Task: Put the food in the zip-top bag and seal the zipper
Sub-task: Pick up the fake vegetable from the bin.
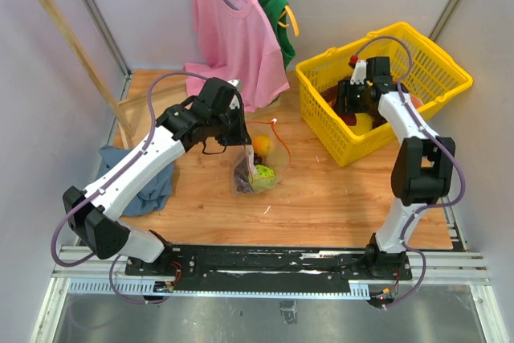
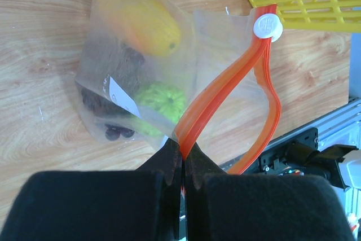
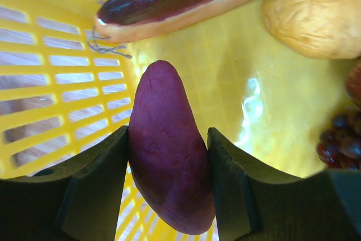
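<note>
Yellow basket (image 1: 440, 68) — pink shirt (image 1: 233, 38), blue cloth (image 1: 152, 189)

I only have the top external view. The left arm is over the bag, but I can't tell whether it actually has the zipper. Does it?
Observer: Yes. The left wrist camera shows the left gripper pinched shut on the zipper.
Operator: Is the bag sealed?
Observer: No. The two orange strips bow apart between the gripper and the white tab, so the zip-top bag is open.
Operator: And the right gripper in the basket?
Observer: The right wrist camera shows the right gripper closed on a dark purple food piece, with a finger against each side, inside the yellow basket.
</note>
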